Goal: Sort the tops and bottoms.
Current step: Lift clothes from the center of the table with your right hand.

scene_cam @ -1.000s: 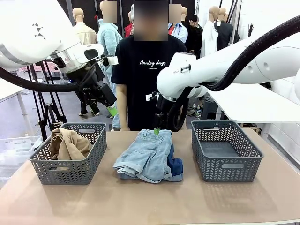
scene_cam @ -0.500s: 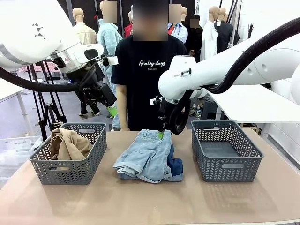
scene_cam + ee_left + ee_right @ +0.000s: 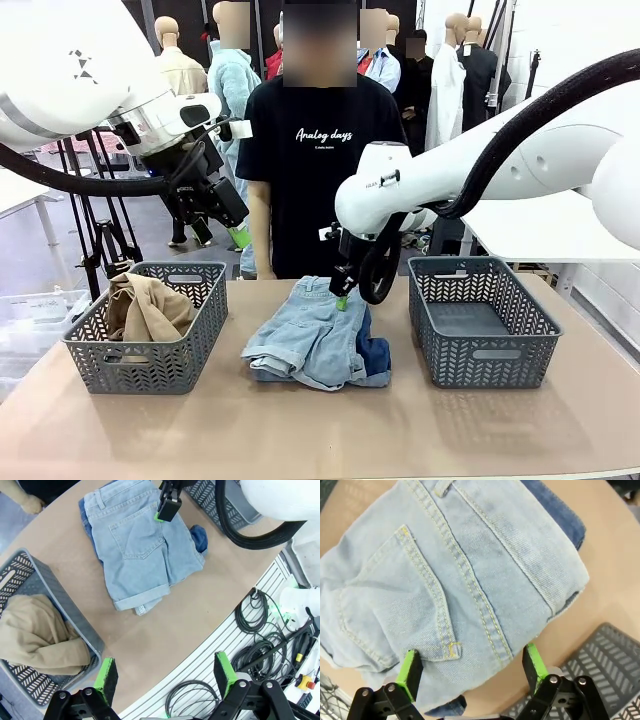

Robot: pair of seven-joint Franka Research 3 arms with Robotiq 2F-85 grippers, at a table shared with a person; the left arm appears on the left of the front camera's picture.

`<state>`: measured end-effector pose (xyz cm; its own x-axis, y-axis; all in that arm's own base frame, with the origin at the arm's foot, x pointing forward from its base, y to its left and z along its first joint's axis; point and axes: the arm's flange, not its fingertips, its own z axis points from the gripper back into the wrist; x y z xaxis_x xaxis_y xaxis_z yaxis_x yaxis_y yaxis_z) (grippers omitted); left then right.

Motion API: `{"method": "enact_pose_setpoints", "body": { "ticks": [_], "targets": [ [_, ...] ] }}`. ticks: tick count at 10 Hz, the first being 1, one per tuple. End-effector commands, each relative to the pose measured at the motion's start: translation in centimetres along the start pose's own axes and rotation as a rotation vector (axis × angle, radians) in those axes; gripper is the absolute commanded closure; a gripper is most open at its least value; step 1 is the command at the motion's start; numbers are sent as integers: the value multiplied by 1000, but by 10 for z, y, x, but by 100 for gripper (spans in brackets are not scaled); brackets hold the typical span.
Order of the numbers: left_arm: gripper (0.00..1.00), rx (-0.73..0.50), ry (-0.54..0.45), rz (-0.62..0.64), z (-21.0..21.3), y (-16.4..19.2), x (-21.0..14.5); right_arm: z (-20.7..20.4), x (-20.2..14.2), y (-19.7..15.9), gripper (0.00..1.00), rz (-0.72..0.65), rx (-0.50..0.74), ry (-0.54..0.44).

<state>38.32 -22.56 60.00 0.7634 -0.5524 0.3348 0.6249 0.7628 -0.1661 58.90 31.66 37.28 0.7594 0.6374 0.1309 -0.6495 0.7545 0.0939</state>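
Pale denim shorts (image 3: 315, 335) lie back pocket up in the middle of the worktop (image 3: 300, 430), stacked on the darker blue shorts (image 3: 376, 356), whose edge pokes out from under the pile on its right. The right gripper (image 3: 470, 662) hangs just above the pile's far end, near the waistband, jaws wide apart and holding nothing, with one green pad over the pocket. For a clean pick I would lower it straight, pinch only the top layer at the waistband or a seam where the cloth is thick, and lift slowly. How far the two pairs are folded into each other is hard to judge, so the dark pair may drag along. Right of the pile stands a grey basket (image 3: 480, 360) with nothing in it, near but not touching, with bare worktop between: that looks like a short, unobstructed carry. Left of the pile the other basket (image 3: 150, 370) holds the tan-beige top (image 3: 150, 310). Above and left of the pile the left gripper (image 3: 165, 676) hovers high, open and empty, out of the way. Beyond the pile a person (image 3: 310, 170) stands at the worktop's far edge, so lifting upward is safer than swinging outward.
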Motion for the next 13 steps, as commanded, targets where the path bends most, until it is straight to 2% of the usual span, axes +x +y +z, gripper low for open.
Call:
{"method": "enact_pose_setpoints", "body": {
  "ticks": [1,2,6,7,10,11,13],
  "targets": [
    [0,0,4,-9,2,0,-1,-3,9,5,0,5,26,-6],
    [0,0,4,-9,2,0,-1,-3,10,8,17,38,27,-29],
    [0,0,4,-9,2,0,-1,-4,10,9,96,43,31,-29],
    [0,0,4,-9,2,0,-1,-3,10,10,100,43,33,-27],
    [0,0,4,-9,2,0,-1,-1,10,9,100,-3,-12,-56],
    [0,0,4,-9,2,0,-1,10,8,8,100,-17,-23,-85],
    [0,0,4,-9,2,0,-1,66,-3,11,100,-17,-117,-132]
  ]
}}
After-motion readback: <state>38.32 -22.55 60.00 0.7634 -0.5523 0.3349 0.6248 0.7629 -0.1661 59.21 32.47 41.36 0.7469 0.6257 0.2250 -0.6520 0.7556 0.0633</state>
